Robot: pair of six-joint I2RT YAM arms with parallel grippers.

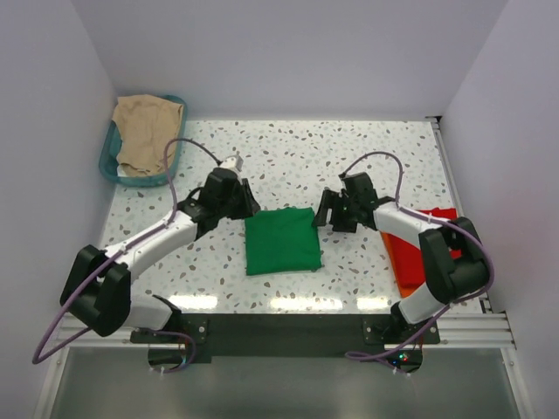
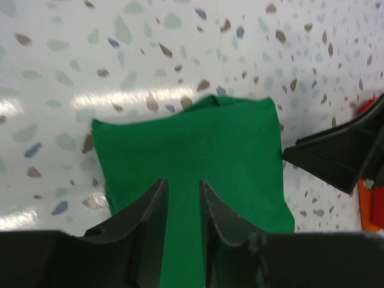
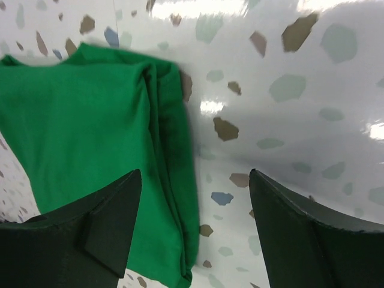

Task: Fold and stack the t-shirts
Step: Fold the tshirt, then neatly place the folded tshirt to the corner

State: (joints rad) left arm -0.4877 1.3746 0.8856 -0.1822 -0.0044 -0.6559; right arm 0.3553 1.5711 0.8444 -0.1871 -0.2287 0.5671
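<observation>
At the middle of the counter (image 1: 349, 157) lies the green shirt (image 1: 281, 242), folded into a rough square and flat on the speckled top. Well to its right, the red-orange shirt (image 1: 403, 262) is largely covered by the right arm, so its fold cannot be judged. The left wrist view catches only a sliver of it at the frame edge.

From above, both dark grippers sit just beside the green shirt's far corners and their jaws are hard to read. The wrist views settle it. The left gripper (image 2: 183, 186) stands a little apart over the cloth with nothing pinched between, its own fingers cutting off the shirt's near part. The right gripper (image 3: 193, 177) is spread wide, one finger above the cloth and the other above bare counter. Whether either touches the shirt is unclear. Only the right wrist view shows the stacked layers along the shirt's folded edge.

A teal basket (image 1: 110, 159) in the far left corner holds a tan cloth (image 1: 144, 131) of uncertain kind.
</observation>
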